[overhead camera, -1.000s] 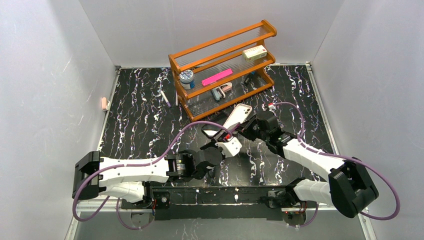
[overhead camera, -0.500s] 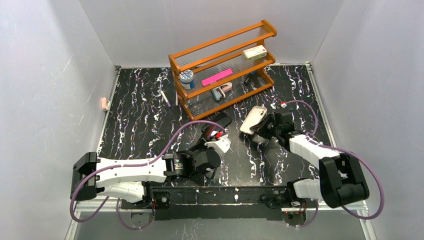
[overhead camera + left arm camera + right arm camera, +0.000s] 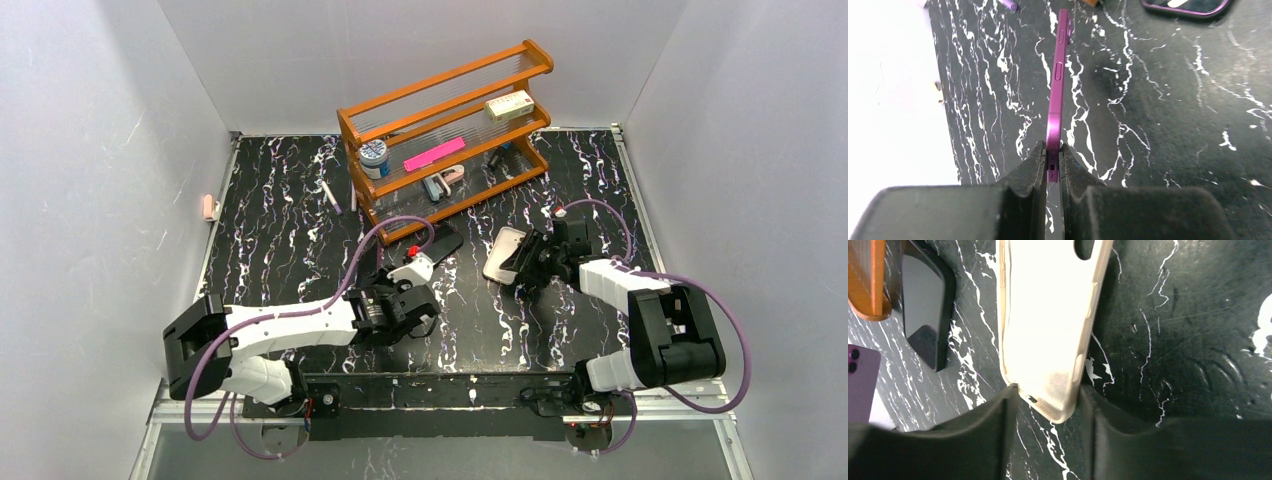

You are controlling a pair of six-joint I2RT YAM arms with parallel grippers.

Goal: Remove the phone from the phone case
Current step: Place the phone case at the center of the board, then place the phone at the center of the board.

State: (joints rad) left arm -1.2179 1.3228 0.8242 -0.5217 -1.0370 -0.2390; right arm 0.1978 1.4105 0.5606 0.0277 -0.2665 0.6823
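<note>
My left gripper (image 3: pixel 1052 150) is shut on the bottom end of the purple phone (image 3: pixel 1057 75), which stands on its edge above the black marble table (image 3: pixel 290 250) and is bare of any case. The phone's back and lenses (image 3: pixel 860 382) show at the left of the right wrist view. The cream phone case (image 3: pixel 505 253) lies empty on the table, inner side up (image 3: pixel 1048 315). My right gripper (image 3: pixel 1048 395) is open. Its jaws stand on either side of the case's near end. In the top view my left gripper (image 3: pixel 405 270) is left of my right gripper (image 3: pixel 525 262).
A dark phone (image 3: pixel 440 243) lies flat between the two grippers, by the foot of the orange shelf rack (image 3: pixel 445 130), which holds several small items. A purple pen (image 3: pixel 330 195) lies left of the rack. Grey walls close in three sides.
The phone and case have come apart. My right gripper carried the case right, set it down on the table and opened. My left gripper drew the phone back to the left.
</note>
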